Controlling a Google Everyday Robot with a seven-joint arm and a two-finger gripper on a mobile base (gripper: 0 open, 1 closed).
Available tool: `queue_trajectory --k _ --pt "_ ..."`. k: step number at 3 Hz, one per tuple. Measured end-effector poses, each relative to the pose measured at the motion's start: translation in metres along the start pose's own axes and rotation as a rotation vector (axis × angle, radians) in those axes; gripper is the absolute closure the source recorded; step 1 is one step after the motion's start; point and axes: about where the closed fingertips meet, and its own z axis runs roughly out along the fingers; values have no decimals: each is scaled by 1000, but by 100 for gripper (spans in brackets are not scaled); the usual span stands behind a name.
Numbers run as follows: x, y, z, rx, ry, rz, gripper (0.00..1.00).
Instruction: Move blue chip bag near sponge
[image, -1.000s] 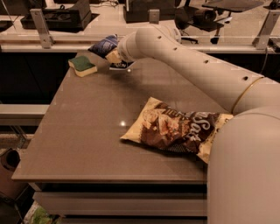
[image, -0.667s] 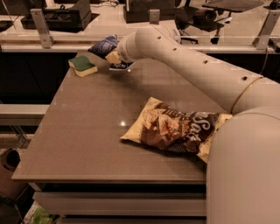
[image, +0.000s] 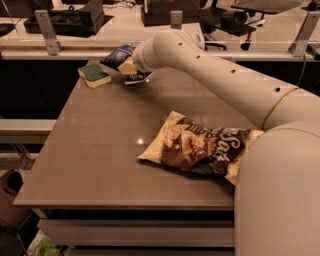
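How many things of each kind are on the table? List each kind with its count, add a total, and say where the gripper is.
Chip bags: 2 (blue chip bag, brown chip bag)
Sponges: 1 (sponge)
Total: 3
The gripper is at the far left of the table, against the blue chip bag and just right of the sponge.

An office-like lab: beyond the brown table (image: 100, 150) stand desks (image: 125, 25) with dark equipment (image: 75, 20) and a swivel chair (image: 235, 20) — the gripper (image: 127, 66) hangs over that table's far edge.
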Motion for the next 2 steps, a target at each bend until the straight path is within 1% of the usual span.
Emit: queue_trajectory --k 1,2 --pt "0 2 2 -3 1 0 0" --pt "0 2 2 -3 1 0 0"
